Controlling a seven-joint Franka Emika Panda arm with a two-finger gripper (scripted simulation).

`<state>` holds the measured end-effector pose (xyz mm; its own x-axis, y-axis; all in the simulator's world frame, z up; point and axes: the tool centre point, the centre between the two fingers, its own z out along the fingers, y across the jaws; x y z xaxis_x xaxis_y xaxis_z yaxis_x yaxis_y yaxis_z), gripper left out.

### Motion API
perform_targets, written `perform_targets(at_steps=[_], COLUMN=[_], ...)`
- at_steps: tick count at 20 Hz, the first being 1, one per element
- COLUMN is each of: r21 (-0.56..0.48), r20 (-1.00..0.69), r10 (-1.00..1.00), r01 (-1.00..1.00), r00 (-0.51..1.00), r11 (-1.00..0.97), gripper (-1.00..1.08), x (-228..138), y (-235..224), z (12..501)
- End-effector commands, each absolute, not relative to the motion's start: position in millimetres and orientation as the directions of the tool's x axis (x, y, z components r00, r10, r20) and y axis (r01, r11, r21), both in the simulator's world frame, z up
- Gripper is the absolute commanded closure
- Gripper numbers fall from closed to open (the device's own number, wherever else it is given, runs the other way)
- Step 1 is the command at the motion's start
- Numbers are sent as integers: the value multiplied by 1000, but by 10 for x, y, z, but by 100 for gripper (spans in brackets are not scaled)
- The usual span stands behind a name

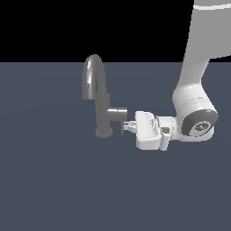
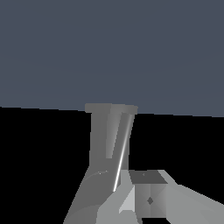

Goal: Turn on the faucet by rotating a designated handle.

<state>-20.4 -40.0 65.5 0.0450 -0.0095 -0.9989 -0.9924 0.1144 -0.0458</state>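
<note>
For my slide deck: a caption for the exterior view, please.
Panda hand reaches sideways beside the handle of the gooseneck faucet.

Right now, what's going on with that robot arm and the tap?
The white robot arm's gripper is reaching in sideways at the grey metallic gooseneck faucet, its fingertips right at the end of the short grey cylindrical handle sticking out from the column. Whether the fingers are closed on anything can't be told.

The grey metallic gooseneck faucet [image 1: 96, 97] stands on the dark bench [image 1: 54, 180]. Its stubby cylindrical handle [image 1: 118, 112] juts toward the exterior view's right, where the white gripper [image 1: 127, 127] sits just beside it, slightly lower.
</note>
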Motion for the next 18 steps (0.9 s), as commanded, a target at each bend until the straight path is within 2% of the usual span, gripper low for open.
perform_targets(at_steps=[1,18], r21=[-32,-4], r20=[-999,-1000], r10=[-9,-1], r01=[-993,-995], r00=[32,4], r11=[117,102], gripper=[108,108], x=[-167,211], y=[-381,-301], z=[563,340])
